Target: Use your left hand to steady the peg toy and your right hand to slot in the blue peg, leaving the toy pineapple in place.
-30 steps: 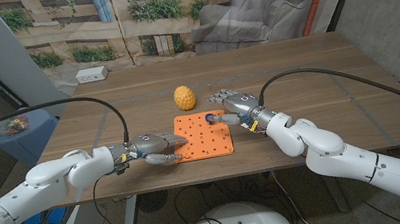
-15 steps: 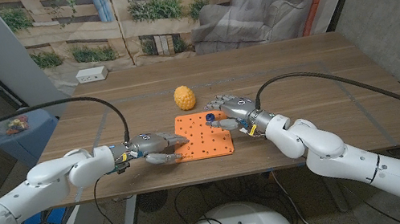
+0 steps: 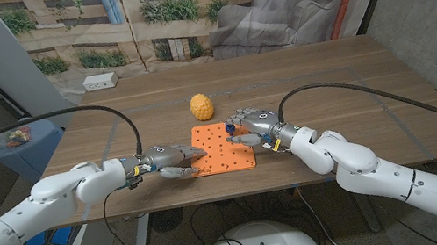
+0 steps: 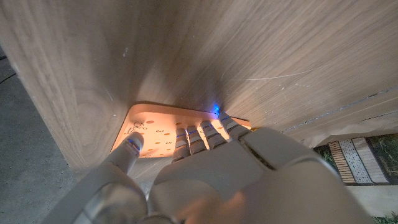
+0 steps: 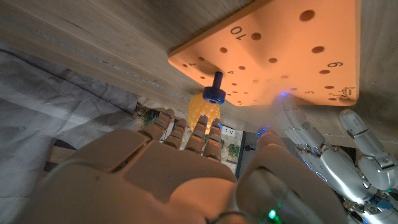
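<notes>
In the head view, the orange peg toy (image 3: 223,147) lies at the frame's centre on the wooden table (image 3: 327,78), with the pineapple (image 3: 201,106) just above it, apart from it. The left hand (image 3: 170,160) reaches in from the lower left, its fingers spread and resting on the toy's left edge, gripping nothing. The right hand (image 3: 248,126) comes from the right over the toy's upper right corner, fingers loosely apart; the blue peg (image 3: 229,127) shows at their tips, and whether they hold it I cannot tell here. In the left wrist view, the left hand (image 4: 205,168) fills the lower frame, its fingertips (image 4: 194,134) pressing on the toy (image 4: 155,127) at mid-frame. In the right wrist view, the peg (image 5: 214,90) stands in a hole near the toy's (image 5: 292,50) edge at centre, free of the right hand (image 5: 161,174), whose fingers below it are apart and empty. The pineapple (image 5: 204,109) shows just behind the peg, and the left hand's fingers (image 5: 348,149) lie at the lower right by the toy's corner.
</notes>
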